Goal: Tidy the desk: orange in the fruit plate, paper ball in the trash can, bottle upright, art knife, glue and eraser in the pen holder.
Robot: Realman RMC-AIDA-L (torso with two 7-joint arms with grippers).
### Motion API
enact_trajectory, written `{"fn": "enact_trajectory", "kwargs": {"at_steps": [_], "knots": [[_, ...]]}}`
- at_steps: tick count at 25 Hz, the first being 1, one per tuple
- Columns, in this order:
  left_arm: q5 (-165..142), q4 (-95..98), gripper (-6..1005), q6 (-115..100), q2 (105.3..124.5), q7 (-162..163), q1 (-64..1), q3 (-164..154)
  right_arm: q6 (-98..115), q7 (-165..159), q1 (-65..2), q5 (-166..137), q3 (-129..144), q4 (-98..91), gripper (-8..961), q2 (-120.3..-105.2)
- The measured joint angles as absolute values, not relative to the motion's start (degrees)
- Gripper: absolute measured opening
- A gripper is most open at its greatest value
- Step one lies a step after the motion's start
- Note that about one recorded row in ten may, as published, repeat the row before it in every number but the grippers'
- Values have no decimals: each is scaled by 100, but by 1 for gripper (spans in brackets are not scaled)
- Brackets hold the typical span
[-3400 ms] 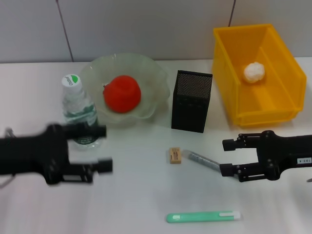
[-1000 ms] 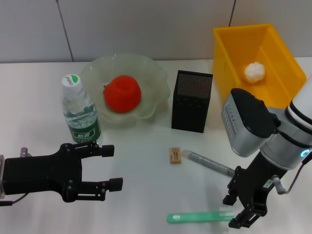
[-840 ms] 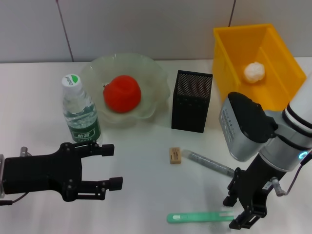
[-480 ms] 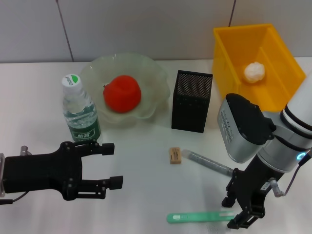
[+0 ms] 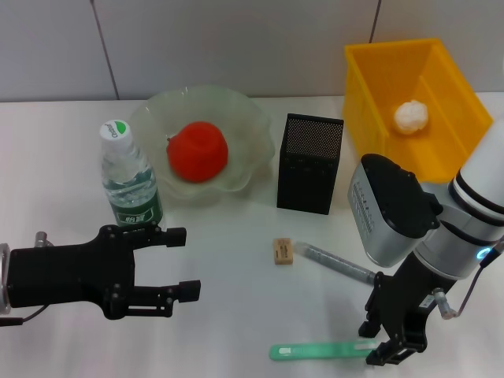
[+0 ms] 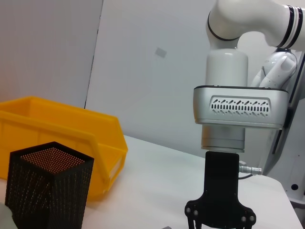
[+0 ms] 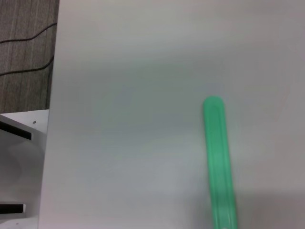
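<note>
A white desk (image 5: 228, 299) runs back to a pale grey panelled wall (image 5: 236, 43), with a strip of grey carpet (image 7: 26, 43) and a dark cable visible past the desk's edge only in the right wrist view. At the back, the orange (image 5: 198, 151) sits in the glass fruit plate (image 5: 248, 126), the paper ball (image 5: 411, 116) lies in the yellow trash can (image 5: 386, 150), and the bottle (image 5: 128, 183) stands upright just beside the plate. The black mesh pen holder (image 5: 309, 164) stands between plate and bin.

Loose on the open front of the desk lie the eraser (image 5: 283, 250), the glue (image 5: 335, 264) stick close beside it, and the green art knife (image 5: 319, 351) near the front edge. Bare desk separates these three from the left arm.

The right gripper (image 5: 390, 344) points straight down at the knife's near end, its jaws apart on either side of the handle; whether they touch it cannot be told. The left gripper (image 5: 183, 263) hovers low in front of the bottle, jaws spread wide and holding nothing.

The left wrist view alone shows the right arm's silver wrist (image 6: 238, 112) from the side, to the right of the pen holder (image 6: 47, 191) and bin (image 6: 62, 138). The right wrist view shows the knife (image 7: 218, 157) on bare white surface.
</note>
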State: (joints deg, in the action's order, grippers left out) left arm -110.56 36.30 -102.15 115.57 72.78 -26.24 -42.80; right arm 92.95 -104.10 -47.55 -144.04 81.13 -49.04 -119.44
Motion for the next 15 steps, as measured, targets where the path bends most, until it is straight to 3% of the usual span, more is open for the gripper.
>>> {"fn": "enact_trajectory", "kwargs": {"at_steps": [9,15], "knots": [[-11056,3633,862,-10203,11557,7266,-2630,-4264,9249,-10408,-4755,-14396,8123,-4904,371,-11944],[-11056,3656,862,-10203,11557,7262,-2636,-4262,9229,-10425,-4755,-14389,8246,-4904,288,-11945]]}}
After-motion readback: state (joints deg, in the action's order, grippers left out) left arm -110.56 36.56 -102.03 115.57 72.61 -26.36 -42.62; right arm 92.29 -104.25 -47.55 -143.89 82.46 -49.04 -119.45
